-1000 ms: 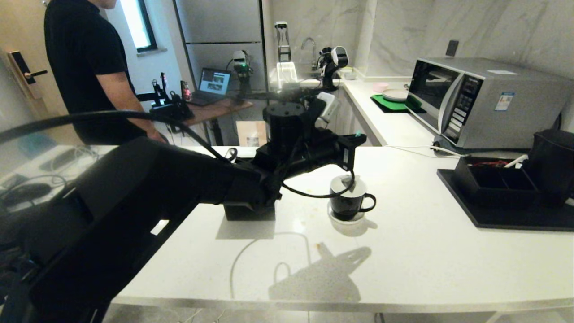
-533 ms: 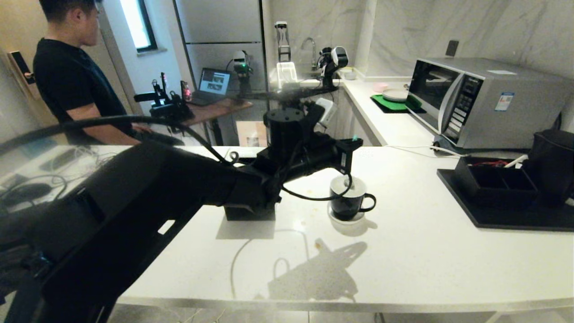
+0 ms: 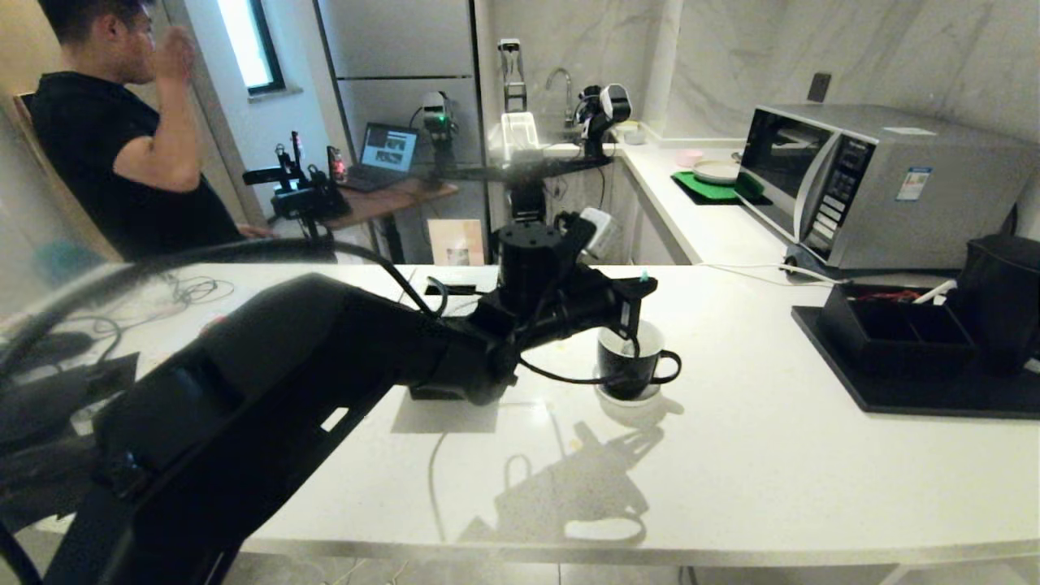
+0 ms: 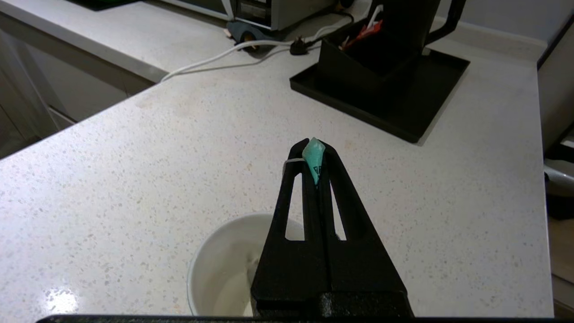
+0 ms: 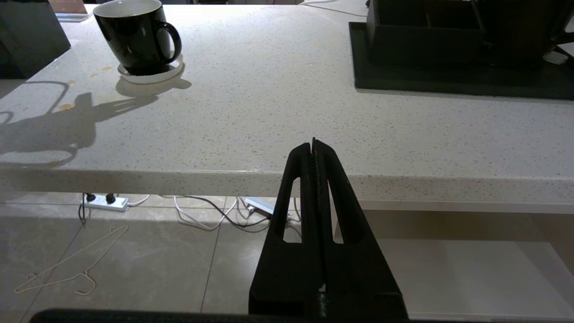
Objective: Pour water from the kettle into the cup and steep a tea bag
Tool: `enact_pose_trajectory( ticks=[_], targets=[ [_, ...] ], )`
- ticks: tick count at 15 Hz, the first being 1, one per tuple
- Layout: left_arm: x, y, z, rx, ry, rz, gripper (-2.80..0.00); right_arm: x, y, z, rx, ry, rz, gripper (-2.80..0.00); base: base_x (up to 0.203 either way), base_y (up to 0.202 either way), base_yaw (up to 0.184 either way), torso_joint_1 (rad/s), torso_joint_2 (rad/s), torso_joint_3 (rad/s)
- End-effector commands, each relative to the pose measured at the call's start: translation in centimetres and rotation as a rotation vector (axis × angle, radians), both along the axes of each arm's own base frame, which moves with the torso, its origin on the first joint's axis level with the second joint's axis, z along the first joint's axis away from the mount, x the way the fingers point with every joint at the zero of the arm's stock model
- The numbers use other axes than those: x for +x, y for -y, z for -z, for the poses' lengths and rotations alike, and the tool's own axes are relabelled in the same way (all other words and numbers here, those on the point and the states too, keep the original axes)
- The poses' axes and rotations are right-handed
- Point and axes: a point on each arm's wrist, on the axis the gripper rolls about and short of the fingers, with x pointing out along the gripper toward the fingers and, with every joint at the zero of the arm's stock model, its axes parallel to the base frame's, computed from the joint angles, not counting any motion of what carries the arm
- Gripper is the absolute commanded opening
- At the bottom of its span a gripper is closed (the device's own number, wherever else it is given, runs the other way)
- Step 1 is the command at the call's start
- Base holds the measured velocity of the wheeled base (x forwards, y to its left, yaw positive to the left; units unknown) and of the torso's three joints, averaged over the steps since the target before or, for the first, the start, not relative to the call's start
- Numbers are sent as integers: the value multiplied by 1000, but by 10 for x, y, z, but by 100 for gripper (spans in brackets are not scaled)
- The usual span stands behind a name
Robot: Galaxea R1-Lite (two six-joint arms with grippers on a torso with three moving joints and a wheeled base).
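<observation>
"Tea bag first: where is it to be found?"

"Its small pale pouch is not seen clearly; it is judged to hang inside the glossy black cup (image 3: 630, 366) with the white inside. Only its teal paper tag (image 4: 314, 157) and thin white string (image 4: 291, 160) are shown, and the tag is pinched between the tips of the left gripper (image 3: 642, 286), whose fingers are pressed together on it."

"How is the gripper placed against the cup?"

"It is held directly above the rim, so the string runs straight down into the opening. Any dipping would be done along that vertical line, with little room sideways before the rim is met."

"And the cup itself?"

"It is set on a round white coaster (image 5: 150, 74) near the middle of the white speckled countertop (image 3: 731, 455), well back from the front edge."

"What of the matte black kettle (image 3: 1003, 301)?"

"It is stood on a black tray (image 3: 894, 398) at the countertop's right end, well apart from the cup, with open surface between."

"The other arm?"

"The right gripper (image 5: 314, 148) is parked above countertop height, pressed shut on nothing, yet it is judged nearer the kettle."
</observation>
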Motion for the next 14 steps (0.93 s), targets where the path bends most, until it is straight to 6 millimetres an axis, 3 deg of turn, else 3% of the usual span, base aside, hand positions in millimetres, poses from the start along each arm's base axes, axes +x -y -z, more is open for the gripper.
enact_pose_trajectory(
  ticks=[1, 8, 14],
  targets=[
    [2, 2, 11, 12, -16, 2, -280, 0, 0, 0, -1, -1, 0, -280, 0, 0, 0, 0, 0, 0],
    [-3, -2, 42, 53, -43, 3, -280, 0, 0, 0, -1, 0, 0, -280, 0, 0, 0, 0, 0, 0],
    [-5, -4, 27, 37, -7, 4, -280, 0, 0, 0, -1, 0, 0, -280, 0, 0, 0, 0, 0, 0]
  ],
)
